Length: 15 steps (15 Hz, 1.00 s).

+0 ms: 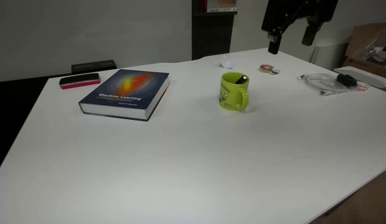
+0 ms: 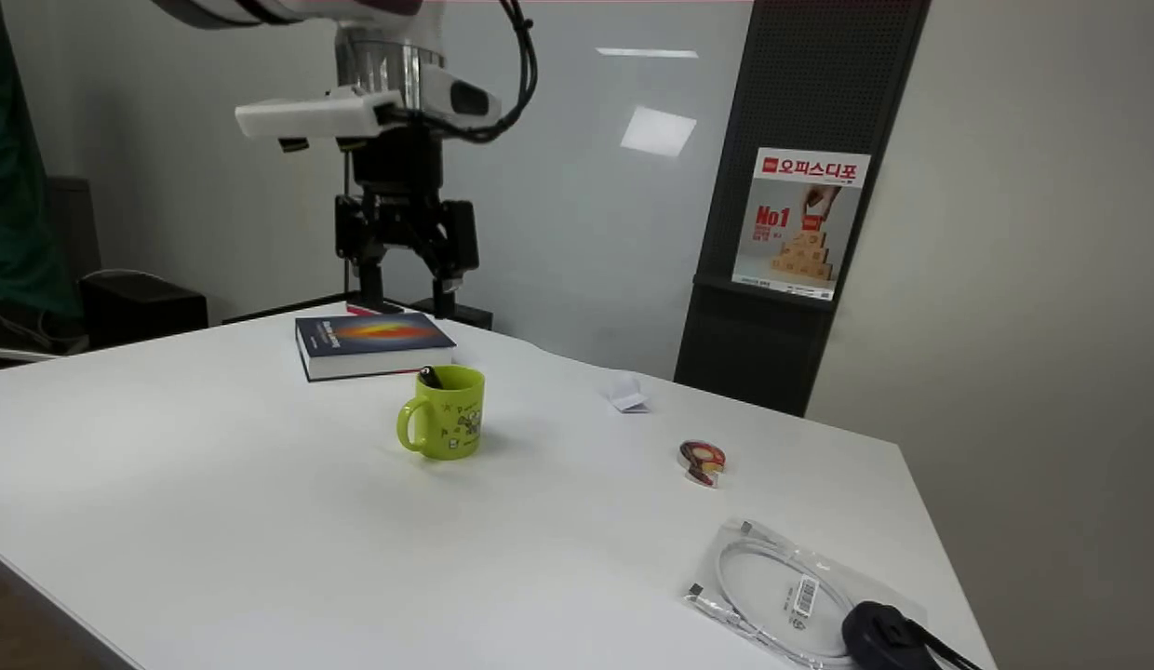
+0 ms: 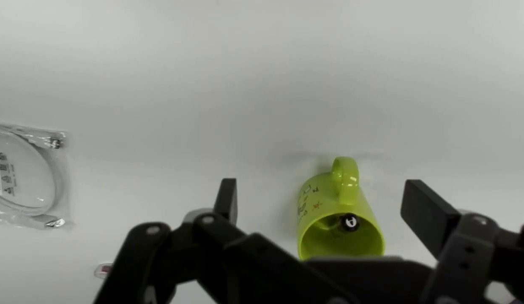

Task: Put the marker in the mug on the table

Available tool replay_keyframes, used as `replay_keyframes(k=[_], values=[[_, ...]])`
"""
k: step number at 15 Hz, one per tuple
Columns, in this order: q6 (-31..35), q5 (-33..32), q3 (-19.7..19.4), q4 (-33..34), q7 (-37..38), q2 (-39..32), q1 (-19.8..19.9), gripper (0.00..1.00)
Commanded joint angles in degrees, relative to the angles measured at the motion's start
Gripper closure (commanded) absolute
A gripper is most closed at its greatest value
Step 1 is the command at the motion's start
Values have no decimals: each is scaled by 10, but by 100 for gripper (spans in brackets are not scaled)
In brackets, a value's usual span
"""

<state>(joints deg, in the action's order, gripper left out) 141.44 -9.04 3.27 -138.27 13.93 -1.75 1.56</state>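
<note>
OK, marker [image 1: 242,80] in mug [image 1: 229,96], my gripper [image 1: 291,43] spread. Marker's prob. light, stiff, slick; I'd pinch top end if req'd.

The white, rounded arm [image 2: 307,7] is crossed by dark bands [image 2: 261,10]; a shiny silver cylinder [image 2: 377,67] is flanked by looped black cables [image 2: 529,74]. The black gripper [image 2: 408,296] is studded with round grey screws [image 3: 153,230] and tipped with blocky dark pads [image 3: 431,215].

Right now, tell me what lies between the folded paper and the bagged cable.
What looks like a roll of tape lies between the folded paper and the bagged cable, touching neither; this shows in both exterior views.
</note>
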Motion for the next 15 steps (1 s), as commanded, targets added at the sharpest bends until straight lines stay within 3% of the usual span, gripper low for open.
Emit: replay_keyframes(k=[1, 3, 4, 8, 15], values=[[26, 11, 0, 62, -8, -88, -28, 0], [29, 1, -9, 94, 15, -124, -42, 0], [36, 5, -11, 49, -3, -85, -42, 0], [37, 6, -15, 55, -5, -99, -46, 0], [130, -57, -61, 68, 41, -138, -63, 0]])
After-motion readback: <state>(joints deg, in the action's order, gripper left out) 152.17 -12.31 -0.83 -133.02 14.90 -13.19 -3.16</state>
